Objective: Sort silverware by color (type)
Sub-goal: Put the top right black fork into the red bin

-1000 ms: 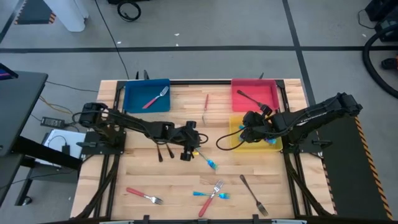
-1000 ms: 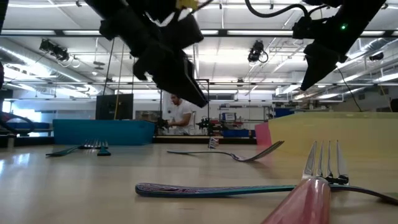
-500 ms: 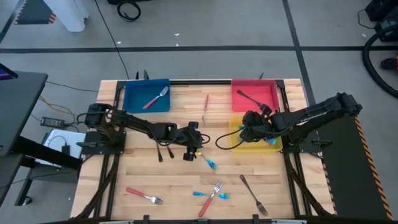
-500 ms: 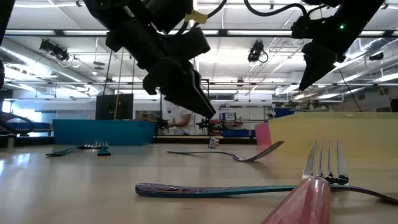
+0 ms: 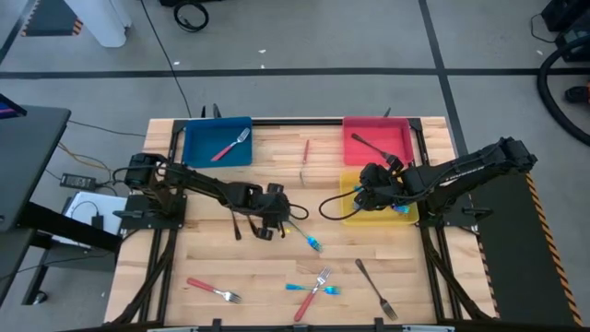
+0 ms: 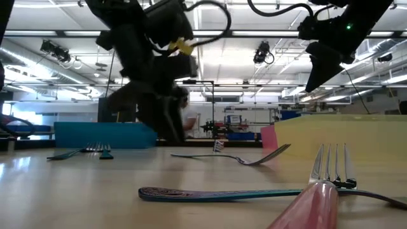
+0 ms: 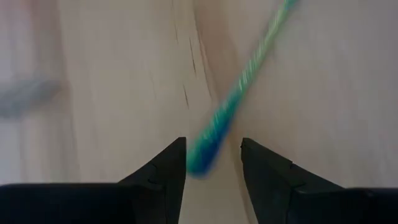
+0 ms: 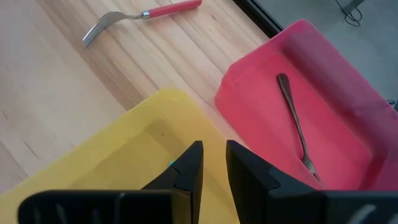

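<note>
A light-blue-handled fork (image 5: 309,240) lies on the wood at mid-table. My left gripper (image 5: 269,224) is low beside it, open; in the left wrist view the fork's rounded blue end (image 7: 205,152) lies between the two fingers (image 7: 168,168). My right gripper (image 5: 364,195) hovers over the yellow tray (image 8: 124,162), open by a narrow gap and holding nothing. A blue fork (image 5: 402,210) lies in the yellow tray. A red-handled fork (image 5: 230,146) lies in the blue tray, and a dark fork (image 8: 295,121) in the red tray. My left gripper's fingers stand on either side of the blue fork's rounded end (image 7: 205,152), coming from above while the fork lies flat on the table. The wrist view is blurred, so I cannot tell whether the fingers touch it.
A red-handled fork (image 5: 306,152) lies between the far trays. Two dark forks (image 5: 241,224) lie beside the left arm. Near the table's near edge lie a red-handled fork (image 5: 214,291), a crossed cluster of blue and red forks (image 5: 313,286) and a dark metal fork (image 5: 376,289).
My left gripper has swung toward the table's left, tipped to point downward and come down over the blue fork's end. The fork has not moved. The right arm has kept still.
</note>
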{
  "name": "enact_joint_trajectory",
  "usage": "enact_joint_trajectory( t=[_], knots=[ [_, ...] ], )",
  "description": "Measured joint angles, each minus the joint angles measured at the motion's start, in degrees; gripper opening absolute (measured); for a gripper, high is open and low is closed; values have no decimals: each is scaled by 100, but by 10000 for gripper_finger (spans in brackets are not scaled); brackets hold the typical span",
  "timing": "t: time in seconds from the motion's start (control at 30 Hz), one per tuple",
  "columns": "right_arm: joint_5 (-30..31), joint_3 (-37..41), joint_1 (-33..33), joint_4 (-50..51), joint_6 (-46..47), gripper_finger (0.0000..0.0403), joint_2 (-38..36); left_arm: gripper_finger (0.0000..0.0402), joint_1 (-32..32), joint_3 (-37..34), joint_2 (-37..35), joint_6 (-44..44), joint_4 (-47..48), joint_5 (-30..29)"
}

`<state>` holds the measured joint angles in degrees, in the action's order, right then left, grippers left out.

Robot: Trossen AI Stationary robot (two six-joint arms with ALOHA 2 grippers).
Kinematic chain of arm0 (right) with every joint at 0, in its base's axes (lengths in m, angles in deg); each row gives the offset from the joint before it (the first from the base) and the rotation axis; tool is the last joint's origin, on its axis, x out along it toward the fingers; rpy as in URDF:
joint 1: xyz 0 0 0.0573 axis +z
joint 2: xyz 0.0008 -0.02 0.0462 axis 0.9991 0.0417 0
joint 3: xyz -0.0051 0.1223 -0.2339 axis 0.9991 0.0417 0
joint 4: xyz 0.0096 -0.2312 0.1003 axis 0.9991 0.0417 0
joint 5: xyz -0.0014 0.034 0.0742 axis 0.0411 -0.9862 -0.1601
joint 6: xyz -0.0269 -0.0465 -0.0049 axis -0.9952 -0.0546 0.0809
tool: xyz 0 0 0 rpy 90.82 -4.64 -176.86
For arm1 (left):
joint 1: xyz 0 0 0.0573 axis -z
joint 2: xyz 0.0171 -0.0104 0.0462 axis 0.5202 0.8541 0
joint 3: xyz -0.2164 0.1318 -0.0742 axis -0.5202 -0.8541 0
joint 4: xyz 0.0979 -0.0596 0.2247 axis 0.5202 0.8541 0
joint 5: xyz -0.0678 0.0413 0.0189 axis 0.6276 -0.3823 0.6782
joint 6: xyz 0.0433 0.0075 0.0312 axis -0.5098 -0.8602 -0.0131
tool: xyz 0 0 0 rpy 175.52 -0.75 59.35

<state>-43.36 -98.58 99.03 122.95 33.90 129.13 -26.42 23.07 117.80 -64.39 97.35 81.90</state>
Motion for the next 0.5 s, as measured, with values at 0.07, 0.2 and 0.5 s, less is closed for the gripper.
enact_joint_trajectory(
  t=[0.07,0.2,0.5],
  knots=[
    [-9,0,0,-15,2,78,-1,153,4,-4,-67,169,483,-69],
    [-145,0,0,-90,4,78,-1,153,0,-7,-156,391,1029,-193],
    [-157,0,0,-190,129,78,1,153,-10,0,-754,235,2171,-515]
  ],
)
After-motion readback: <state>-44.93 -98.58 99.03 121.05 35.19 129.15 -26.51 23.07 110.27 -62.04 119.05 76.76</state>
